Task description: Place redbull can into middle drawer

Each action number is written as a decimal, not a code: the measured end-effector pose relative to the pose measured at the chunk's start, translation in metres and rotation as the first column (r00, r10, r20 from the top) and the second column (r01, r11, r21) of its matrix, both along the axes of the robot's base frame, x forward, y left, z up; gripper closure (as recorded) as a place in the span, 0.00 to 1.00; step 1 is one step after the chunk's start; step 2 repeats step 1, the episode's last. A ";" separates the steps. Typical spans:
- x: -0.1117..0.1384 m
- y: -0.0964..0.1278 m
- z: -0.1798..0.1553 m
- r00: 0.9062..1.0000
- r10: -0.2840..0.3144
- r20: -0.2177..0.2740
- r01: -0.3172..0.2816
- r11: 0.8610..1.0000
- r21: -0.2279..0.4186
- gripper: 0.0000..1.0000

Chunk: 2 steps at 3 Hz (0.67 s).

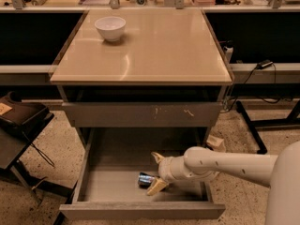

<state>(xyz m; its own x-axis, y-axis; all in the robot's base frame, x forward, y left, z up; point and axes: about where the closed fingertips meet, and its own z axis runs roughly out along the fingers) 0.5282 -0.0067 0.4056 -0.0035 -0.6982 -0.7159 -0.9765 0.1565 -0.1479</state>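
Setting: speckled floor [61, 137] under a grey cabinet in the centre of the frame, with dark benches behind.
Redbull can [146, 179]: lies on its side on the floor of the middle drawer [112, 186], low in the frame and just left of centre.
Long axis: roughly left to right across the frame, in line with the reach of the arm [234, 163], not upright.
Gripper [151, 174]: inside the open drawer, entering from the right, just right of the can.
Jaws: spread wide, one tip above the can and one below, gripping nothing; the can sits near the lower tip, though I cannot tell whether they touch.
Key relation: the can lies at the left-hand mouth of the jaws, so a straight pull back to the right looks able to clear it.
Risk: a round can on its side may roll if brushed.
Above: scratched drawer front [140, 115] is closed.
Worktop [159, 50]: carries a white bowl [110, 28] at its upper left.
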 end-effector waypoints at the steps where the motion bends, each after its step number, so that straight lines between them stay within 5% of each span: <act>1: 0.000 0.000 0.000 1.000 0.000 0.000 0.000 1.000 0.000 0.00; 2: 0.000 0.000 0.000 1.000 0.000 0.000 0.000 1.000 0.000 0.00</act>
